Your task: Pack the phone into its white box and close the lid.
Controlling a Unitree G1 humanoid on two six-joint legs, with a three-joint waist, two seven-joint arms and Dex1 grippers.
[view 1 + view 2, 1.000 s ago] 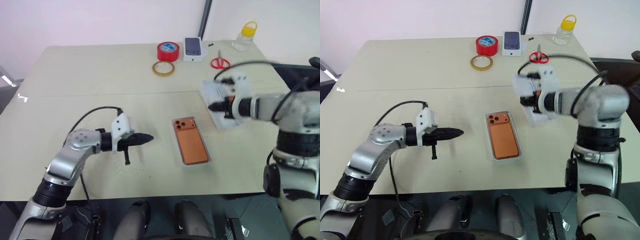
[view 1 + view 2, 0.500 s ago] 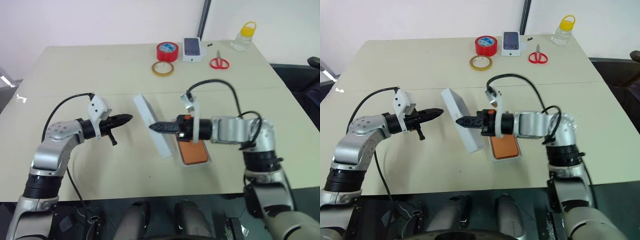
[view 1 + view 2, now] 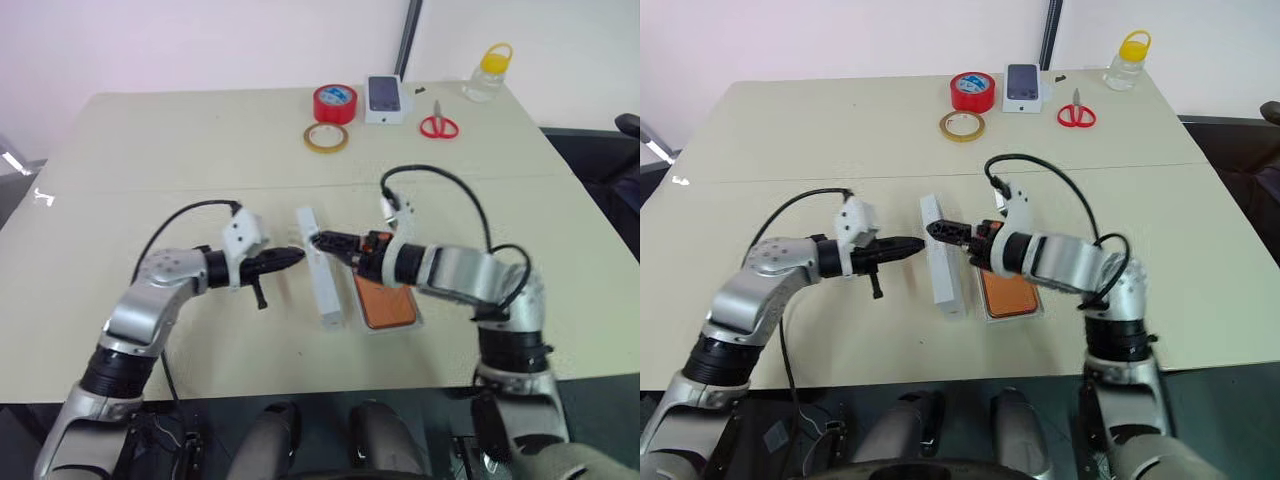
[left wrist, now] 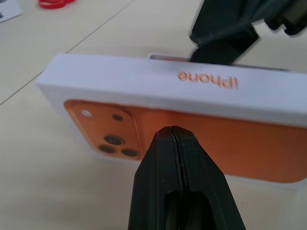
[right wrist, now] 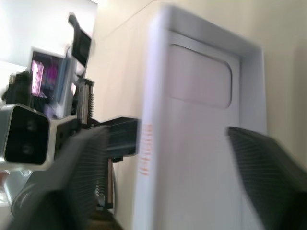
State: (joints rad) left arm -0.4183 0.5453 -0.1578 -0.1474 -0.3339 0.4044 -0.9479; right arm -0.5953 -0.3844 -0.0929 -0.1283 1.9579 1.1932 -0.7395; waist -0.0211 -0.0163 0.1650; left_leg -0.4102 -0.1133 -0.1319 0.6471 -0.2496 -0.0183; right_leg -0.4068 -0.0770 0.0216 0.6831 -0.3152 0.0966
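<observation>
One word can be read — "iPhone", in orange letters on the narrow white side wall of the lid (image 4: 211,91), appearing upside down in the left wrist view. The small white box (image 3: 386,97) carries a phone picture — no legible text.

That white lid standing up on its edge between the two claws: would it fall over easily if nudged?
Probably yes. The lid stands on a narrow side wall on the table, so a light push on its broad face would likely tip it. It looks like thin, hollow cardboard, so probably light. The shut left gripper is at its printed face; the right gripper has its jaws open around the other side.
</observation>
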